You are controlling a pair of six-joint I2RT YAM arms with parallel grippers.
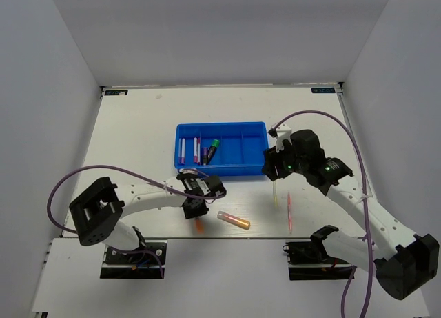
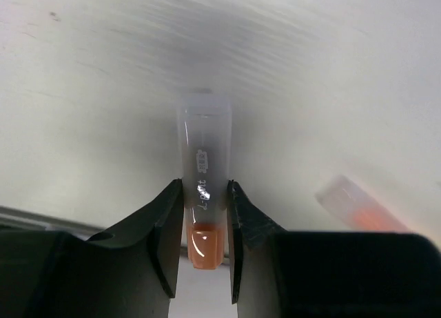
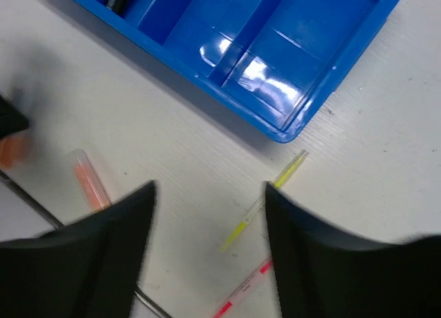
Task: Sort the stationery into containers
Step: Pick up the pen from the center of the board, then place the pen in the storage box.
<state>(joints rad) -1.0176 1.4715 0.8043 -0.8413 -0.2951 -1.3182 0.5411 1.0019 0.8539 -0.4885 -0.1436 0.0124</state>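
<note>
left tool (image 2: 205, 195): clamped on orange highlighter (image 2: 204, 149), robot-side of blue tray (image 1: 249, 150) | right tool (image 3: 210, 190): spread wide, above yellow stick (image 3: 242, 227) off tray's corner

The white rectangular tabletop (image 1: 138, 132) lies under the left pincer (image 1: 196, 217); plain pale grey walls (image 1: 220, 28) rise beyond and beside it, evenly lit.

The blue tray (image 3: 310, 56) is glossy plastic; the white table (image 3: 172, 145) looks matt, faintly grained.
</note>
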